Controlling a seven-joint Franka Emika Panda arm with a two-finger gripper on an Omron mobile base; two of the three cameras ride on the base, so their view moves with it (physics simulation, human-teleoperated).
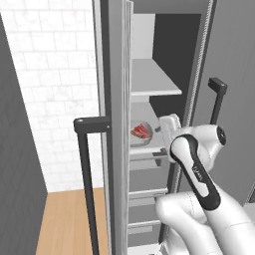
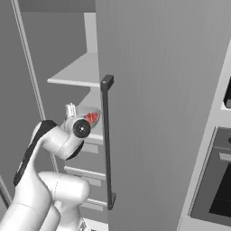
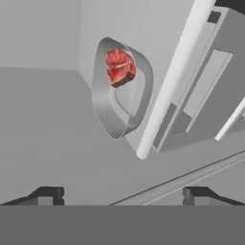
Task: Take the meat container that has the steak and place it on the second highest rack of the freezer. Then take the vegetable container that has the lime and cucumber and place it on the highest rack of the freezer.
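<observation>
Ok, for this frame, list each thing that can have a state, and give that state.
freezer: door open.
meat container: sitting on the lower shelf, released.
steak: inside the meat container.
highest rack: nothing visible on it.
claw: open, holding nothing, apart from the container.

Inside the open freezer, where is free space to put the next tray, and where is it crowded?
The upper shelf is bare from front edge to back wall. The lower shelf is crowded: the bowl with the steak sits there, and the open gripper is beside it.
</observation>
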